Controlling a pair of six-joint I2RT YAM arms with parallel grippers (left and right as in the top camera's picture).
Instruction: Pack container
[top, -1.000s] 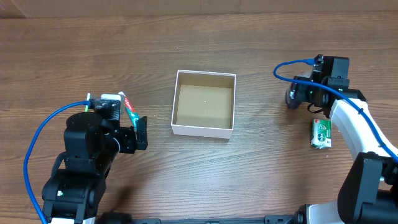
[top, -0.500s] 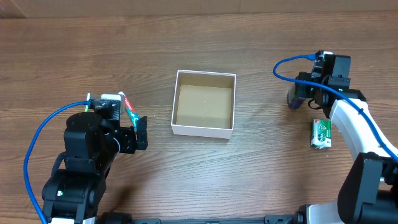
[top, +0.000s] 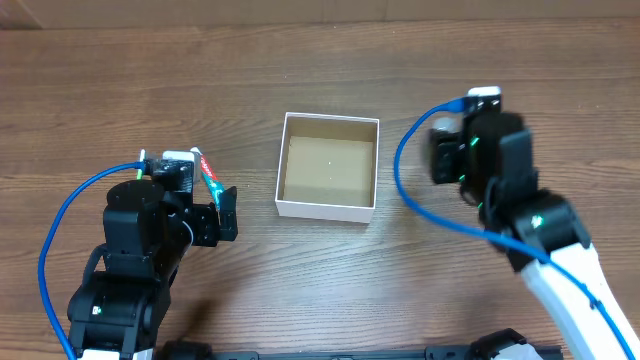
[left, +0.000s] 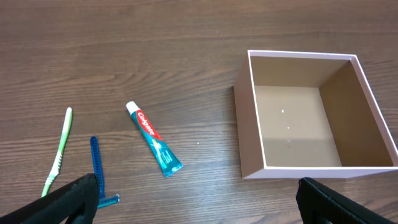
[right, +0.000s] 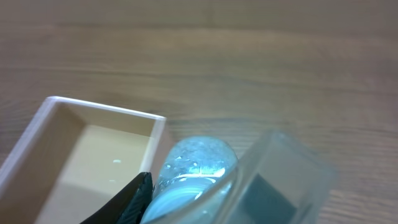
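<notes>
What seems a clear bottle (right: 194, 167) is pinched by the right gripper (top: 447, 153) near the container (top: 326, 210); the left gripper (left: 200, 204) is held spread.

Wooden table (top: 300, 60): container (top: 327, 209), toothpaste (left: 153, 138)

The table (top: 300, 290) is showing brown wood grain with a dull, smooth finish. The container (top: 326, 210) is showing thin white walls, smooth and matt, while its inside is looking like plain brown cardboard. The toothpaste tube (left: 154, 140) is gleaming like glossy plastic. The green toothbrush (left: 58, 154) and blue razor (left: 96, 168) are looking like smooth plastic too. Close to the right wrist camera, the clear item (right: 193, 168) is looking like see-through plastic, blurred and bubble-speckled.
</notes>
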